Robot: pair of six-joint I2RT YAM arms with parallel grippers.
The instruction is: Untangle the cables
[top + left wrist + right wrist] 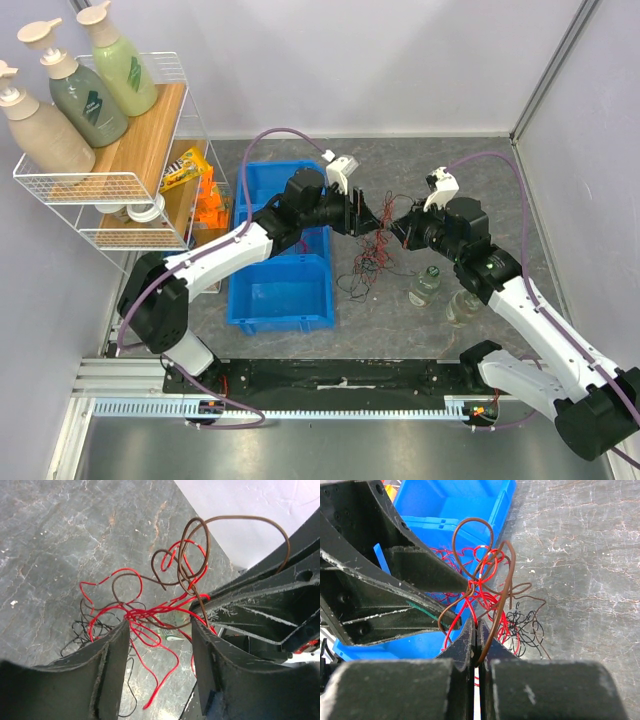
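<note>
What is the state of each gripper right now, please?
Left gripper: open; red strands of the cables pass through its gap, not clamped.
Right gripper: closed, holding the cables.

The top view looks down from behind; both wrist views sit close, sharing the cables [145,614].

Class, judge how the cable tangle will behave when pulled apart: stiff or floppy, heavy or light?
Probably floppy: the cables droop in loose curls. Likely light: thin strands hang from the right gripper. Interlocked loops may snag, not slide.
</note>
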